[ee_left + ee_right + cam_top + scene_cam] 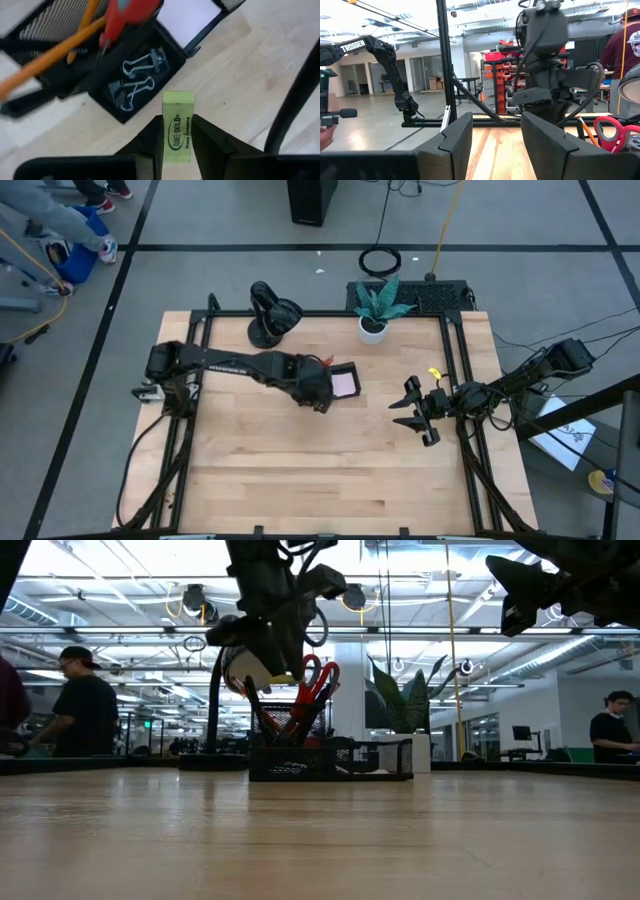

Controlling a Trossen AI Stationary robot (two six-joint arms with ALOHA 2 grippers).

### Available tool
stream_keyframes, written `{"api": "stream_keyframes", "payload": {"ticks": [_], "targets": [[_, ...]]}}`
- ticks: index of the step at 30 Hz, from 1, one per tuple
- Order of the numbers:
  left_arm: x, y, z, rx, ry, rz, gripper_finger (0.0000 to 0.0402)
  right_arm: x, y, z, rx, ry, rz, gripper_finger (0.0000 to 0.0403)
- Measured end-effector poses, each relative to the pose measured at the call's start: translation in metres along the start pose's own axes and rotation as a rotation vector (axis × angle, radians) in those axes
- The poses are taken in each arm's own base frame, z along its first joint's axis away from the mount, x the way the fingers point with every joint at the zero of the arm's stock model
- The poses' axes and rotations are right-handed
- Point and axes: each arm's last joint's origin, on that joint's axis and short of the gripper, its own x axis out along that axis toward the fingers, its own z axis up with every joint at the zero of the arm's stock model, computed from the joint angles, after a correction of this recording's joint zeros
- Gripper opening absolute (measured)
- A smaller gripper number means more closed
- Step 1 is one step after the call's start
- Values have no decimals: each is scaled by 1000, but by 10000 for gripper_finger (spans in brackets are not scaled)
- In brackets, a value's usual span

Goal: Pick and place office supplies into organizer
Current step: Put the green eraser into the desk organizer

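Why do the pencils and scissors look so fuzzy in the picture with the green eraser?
In the left wrist view the orange pencils and red-handled scissors sit close to the lens and blur; the eraser in the left gripper and the binder clips look sharp.

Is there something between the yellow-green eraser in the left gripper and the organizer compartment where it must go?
Nothing visible blocks it. The left gripper holds the eraser just beside the organizer. The nearest compartment already holds binder clips, and the scissors and pencils lean above the section behind it.
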Motion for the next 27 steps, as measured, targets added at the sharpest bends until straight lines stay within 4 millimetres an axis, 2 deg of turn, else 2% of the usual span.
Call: {"api": "stream_keyframes", "payload": {"ticks": [8, 18, 27], "targets": [[2, 10, 16, 30, 27, -23, 90, 0, 0, 0, 0, 0, 0, 160], [2, 12, 18, 74, -22, 14, 90, 0, 0, 0, 0, 0, 0, 160], [20, 11, 17, 133, 22, 52, 90, 0, 0, 0, 0, 0, 0, 160]]}}
